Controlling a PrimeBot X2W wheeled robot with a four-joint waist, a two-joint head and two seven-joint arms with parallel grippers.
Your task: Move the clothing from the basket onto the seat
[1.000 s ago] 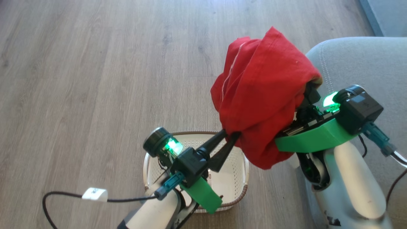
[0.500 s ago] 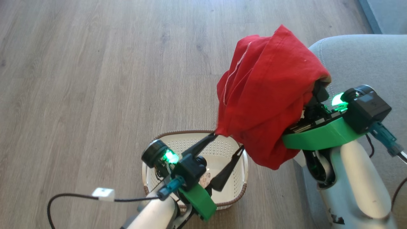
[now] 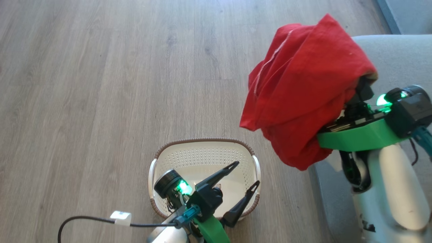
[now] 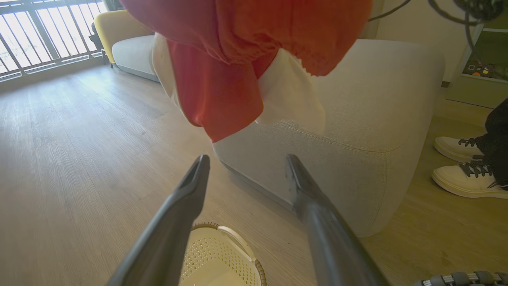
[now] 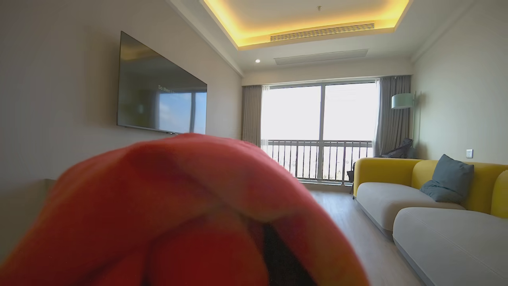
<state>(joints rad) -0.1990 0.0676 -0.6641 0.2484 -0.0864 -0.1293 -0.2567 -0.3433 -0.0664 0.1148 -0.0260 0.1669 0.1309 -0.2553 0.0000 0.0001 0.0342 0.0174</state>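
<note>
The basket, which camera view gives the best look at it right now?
The head view: it looks down on the basket, showing its brown rim, both handles and perforated walls, with the left tool over its near side. The left wrist view catches one corner at its bottom edge.

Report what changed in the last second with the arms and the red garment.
The left gripper let go of the lower edge of the clothing, opened and drew back low over the basket. The right gripper, the clothing draped over it, carried it rightward toward the seat. The basket stayed put on the floor.
</note>
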